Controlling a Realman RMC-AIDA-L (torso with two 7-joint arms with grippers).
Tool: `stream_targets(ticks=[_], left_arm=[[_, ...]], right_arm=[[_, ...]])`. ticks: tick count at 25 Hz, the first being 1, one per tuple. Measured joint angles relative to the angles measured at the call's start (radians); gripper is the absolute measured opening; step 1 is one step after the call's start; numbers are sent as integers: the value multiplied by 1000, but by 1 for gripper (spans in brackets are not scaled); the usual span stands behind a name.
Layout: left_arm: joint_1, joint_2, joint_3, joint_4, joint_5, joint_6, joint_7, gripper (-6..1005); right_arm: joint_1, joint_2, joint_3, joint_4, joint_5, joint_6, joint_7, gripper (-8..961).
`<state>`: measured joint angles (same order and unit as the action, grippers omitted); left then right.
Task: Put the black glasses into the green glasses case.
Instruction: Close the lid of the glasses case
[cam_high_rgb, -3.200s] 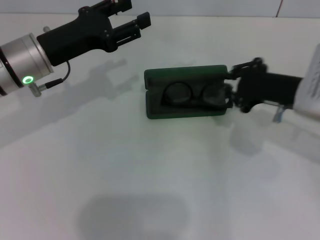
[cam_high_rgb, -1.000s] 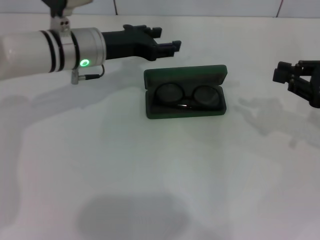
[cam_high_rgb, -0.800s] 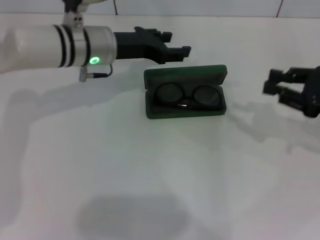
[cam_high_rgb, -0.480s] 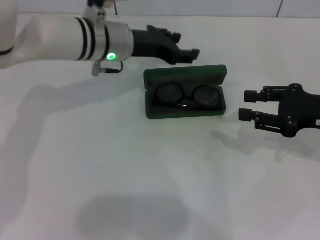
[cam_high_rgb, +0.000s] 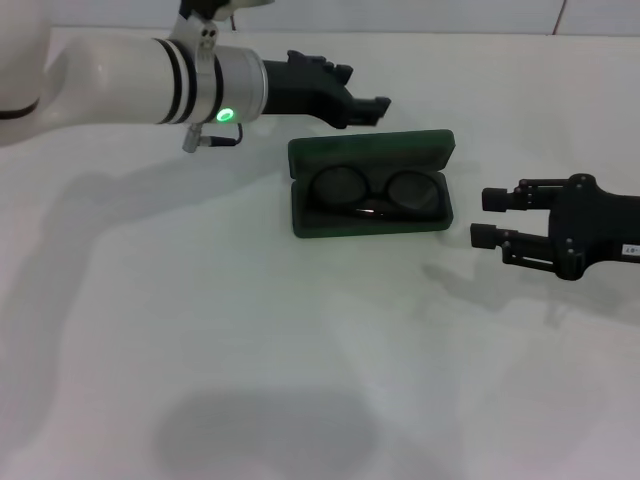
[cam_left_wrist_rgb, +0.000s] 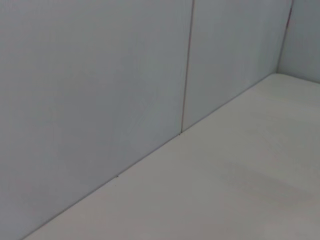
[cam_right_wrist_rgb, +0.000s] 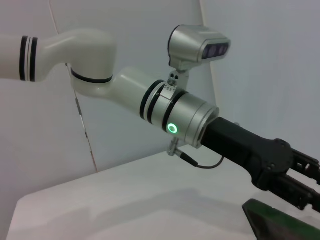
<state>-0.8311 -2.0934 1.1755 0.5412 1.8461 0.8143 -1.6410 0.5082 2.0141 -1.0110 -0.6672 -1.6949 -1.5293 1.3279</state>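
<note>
I had the black glasses seated in the open green glasses case on the table, right gripper beside it, fingers apart and empty, left gripper behind the lid, fingers apart, probably to close it.

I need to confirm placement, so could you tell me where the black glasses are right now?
In the head view, the black glasses lie inside the open green glasses case, mid-table.

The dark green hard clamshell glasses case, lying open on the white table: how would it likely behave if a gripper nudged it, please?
The dark green hard clamshell glasses case looks rigid and lies flat, so it would probably slide rather than tip. Its raised lid might swing shut if pushed. The thin black-framed glasses inside seem loose and could shift.
</note>
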Motion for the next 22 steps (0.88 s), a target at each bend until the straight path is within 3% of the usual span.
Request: stream_targets(ticks=[6,11,22], left_arm=[[12,0,72,9,-3,43,2,724],[40,1,78,38,2,129,11,725],[83,-1,133,54,-7,138,53,725]], right_arm=[[8,0,-9,19,0,5,-19,487],[8,0,-12,20,0,6,-31,493],[10,0,-11,20,0,35,-41,508]])
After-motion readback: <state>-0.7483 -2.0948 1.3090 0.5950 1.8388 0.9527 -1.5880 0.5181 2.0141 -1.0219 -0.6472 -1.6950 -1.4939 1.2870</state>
